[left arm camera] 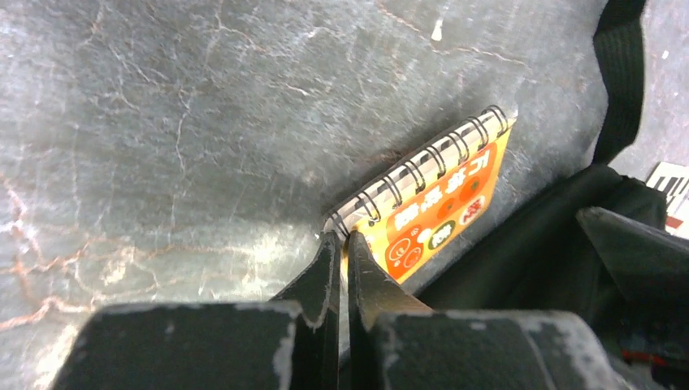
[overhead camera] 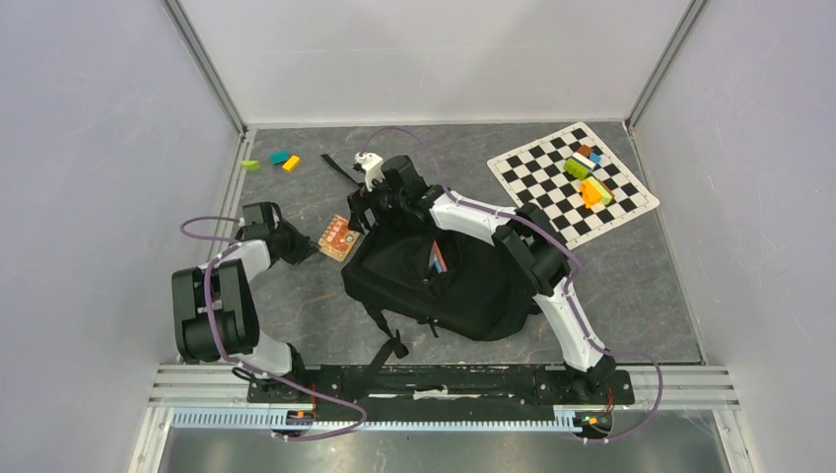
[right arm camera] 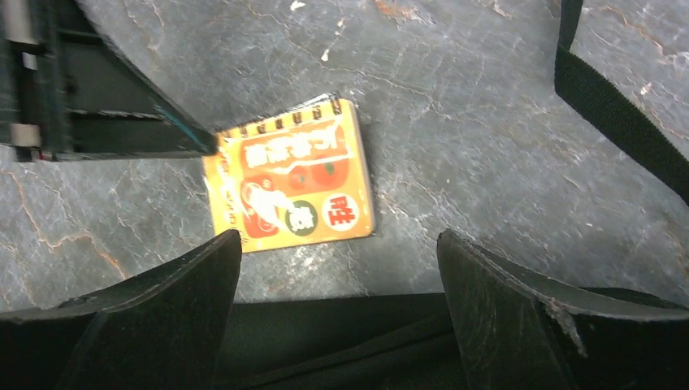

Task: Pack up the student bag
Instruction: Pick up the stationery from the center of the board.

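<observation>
Fingertips of the left gripper (left arm camera: pixel 341 237) are pressed together at the spiral corner of the orange notebook (left arm camera: pixel 431 203). The notebook is tilted up off the desk (overhead camera: pixel 296 315), at ten o'clock of the student bag (overhead camera: pixel 463 286), which sits mid-desk. The corner is caught in the jaws; we judge the corner offers the only liftable edge. The right gripper (right arm camera: pixel 337 236) hangs spread wide just past the bag's edge, likely to take the notebook.

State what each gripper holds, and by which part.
Left gripper: jaws shut at the spiral corner of the orange notebook, holding it. Right gripper: open, holding nothing.
</observation>
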Motion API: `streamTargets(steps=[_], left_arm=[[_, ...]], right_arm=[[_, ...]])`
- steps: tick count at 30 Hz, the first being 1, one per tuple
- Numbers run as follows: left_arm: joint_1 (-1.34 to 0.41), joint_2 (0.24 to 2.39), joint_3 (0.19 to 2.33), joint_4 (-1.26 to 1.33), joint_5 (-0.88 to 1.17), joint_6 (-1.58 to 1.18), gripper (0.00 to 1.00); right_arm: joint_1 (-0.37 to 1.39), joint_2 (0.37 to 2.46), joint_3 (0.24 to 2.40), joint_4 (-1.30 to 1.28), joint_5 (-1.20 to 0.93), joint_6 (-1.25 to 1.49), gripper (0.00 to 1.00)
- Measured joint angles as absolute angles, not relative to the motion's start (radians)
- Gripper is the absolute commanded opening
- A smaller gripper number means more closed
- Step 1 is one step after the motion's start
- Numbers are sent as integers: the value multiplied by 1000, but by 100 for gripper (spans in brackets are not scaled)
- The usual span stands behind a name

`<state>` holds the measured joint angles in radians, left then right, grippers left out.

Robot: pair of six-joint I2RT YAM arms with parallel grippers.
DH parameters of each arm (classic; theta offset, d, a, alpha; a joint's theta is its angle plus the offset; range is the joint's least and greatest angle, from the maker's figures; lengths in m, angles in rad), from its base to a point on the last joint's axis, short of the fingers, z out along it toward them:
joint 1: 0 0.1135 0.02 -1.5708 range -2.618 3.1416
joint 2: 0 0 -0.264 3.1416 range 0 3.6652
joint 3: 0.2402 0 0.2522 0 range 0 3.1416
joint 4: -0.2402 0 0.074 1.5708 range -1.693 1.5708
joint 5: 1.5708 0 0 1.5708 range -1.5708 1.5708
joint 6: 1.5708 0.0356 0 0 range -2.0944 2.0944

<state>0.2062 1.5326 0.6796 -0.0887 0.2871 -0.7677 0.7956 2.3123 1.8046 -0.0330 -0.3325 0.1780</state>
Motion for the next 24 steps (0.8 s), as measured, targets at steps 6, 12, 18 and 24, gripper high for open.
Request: streamTargets(steps=[6, 12, 18, 24], left_arm=[[206, 1378, 679, -155, 288, -704, 2], [206, 1229, 679, -201, 283, -686, 2], [206, 1081, 686, -258, 282, -678, 2], [206, 1011, 756, -321, 361, -612, 2]], right_arm=[[787, 2284, 1736, -10, -334, 177, 95], [787, 2217, 1688, -9, -346, 180, 96], [773, 2144, 1686, -8, -413, 221, 98], [727, 1985, 1646, -4, -486, 250, 98]])
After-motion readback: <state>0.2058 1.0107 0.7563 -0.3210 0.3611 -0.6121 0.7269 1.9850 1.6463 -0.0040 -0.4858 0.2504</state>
